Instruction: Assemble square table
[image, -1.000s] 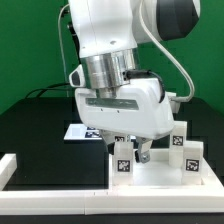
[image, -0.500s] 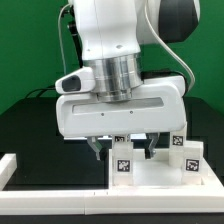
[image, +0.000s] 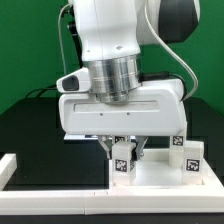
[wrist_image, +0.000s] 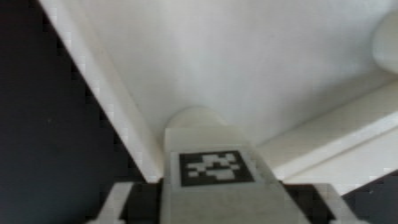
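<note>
The square table top lies white on the black table at the exterior view's lower right. Short white tagged legs stand on it. My gripper comes straight down over the front-left leg, one finger on each side, shut on it. In the wrist view the same leg with its tag runs between my fingers, whose dark pads press both its sides. The table top fills the view behind it. A second leg stands to the exterior view's right and shows in the wrist view.
A third tagged leg stands behind the second one. White border rails run along the front and the exterior view's left side. The marker board lies behind my gripper, mostly hidden. Black table surface lies to the exterior view's left.
My wrist turned so the gripper body faces the camera broadside. The fingers, spread wide half a second ago, have closed in onto the front-left leg.
</note>
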